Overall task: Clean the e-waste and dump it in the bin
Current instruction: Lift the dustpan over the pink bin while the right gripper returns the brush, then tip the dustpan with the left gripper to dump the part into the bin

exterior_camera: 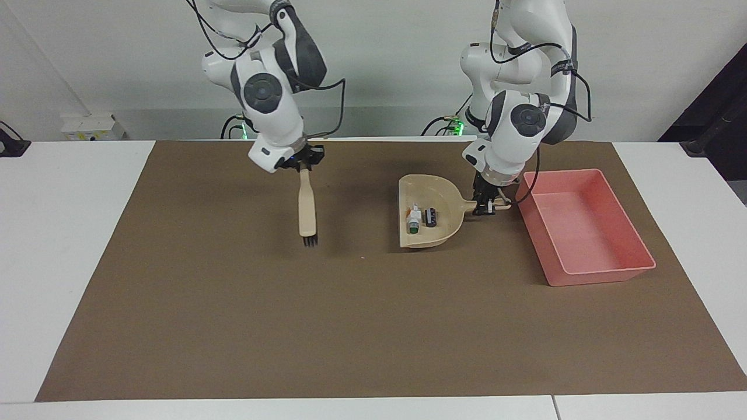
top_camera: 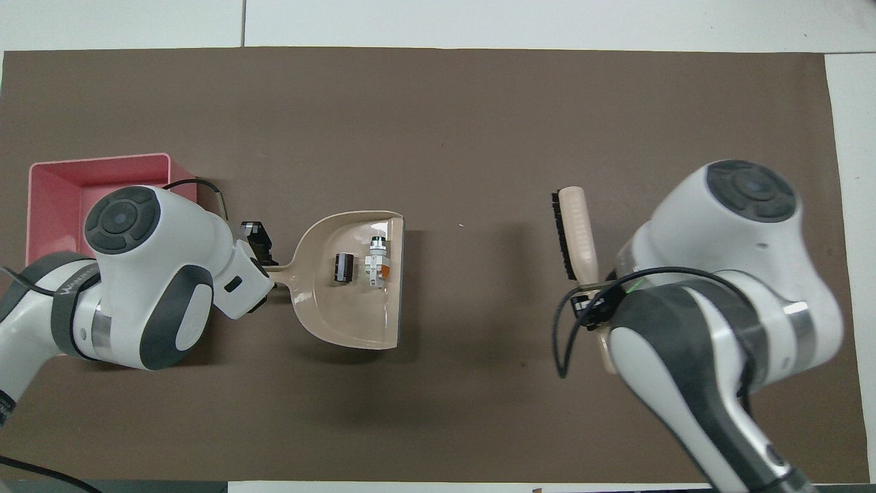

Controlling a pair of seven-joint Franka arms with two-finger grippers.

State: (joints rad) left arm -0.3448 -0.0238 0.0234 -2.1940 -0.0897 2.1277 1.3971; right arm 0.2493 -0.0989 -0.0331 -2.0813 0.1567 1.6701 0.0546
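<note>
Left gripper (exterior_camera: 485, 205): jaws closed on the handle of the beige dustpan (exterior_camera: 446, 224), just beside the bin's wall on the side toward the right arm. The dustpan is held off the brown mat (exterior_camera: 233, 326), roughly level, with its shadow on the mat beneath; its open mouth faces the right arm's end of the bench (exterior_camera: 76, 245).

Right gripper (exterior_camera: 303, 166): jaws closed on the brush (exterior_camera: 306, 210) handle. The brush is held roughly level over the mat toward the right arm's end, dark bristles pointing down, clear of the surface. It is well apart from the dustpan.

E-waste: both parts lie inside the dustpan, close together near its middle. The white-grey part (exterior_camera: 413, 220), with a green end, sits nearer the pan's open mouth. The dark block (exterior_camera: 431, 216) sits just beside it, toward the handle. In the overhead view the two appear as a dark block (top_camera: 343, 267) and a pale part (top_camera: 376, 259).

The bin (exterior_camera: 613, 271) is a pink tray resting on the mat at the left arm's end. Nothing shows inside it. The overhead view shows the left arm covering part of the bin (top_camera: 55, 198).
</note>
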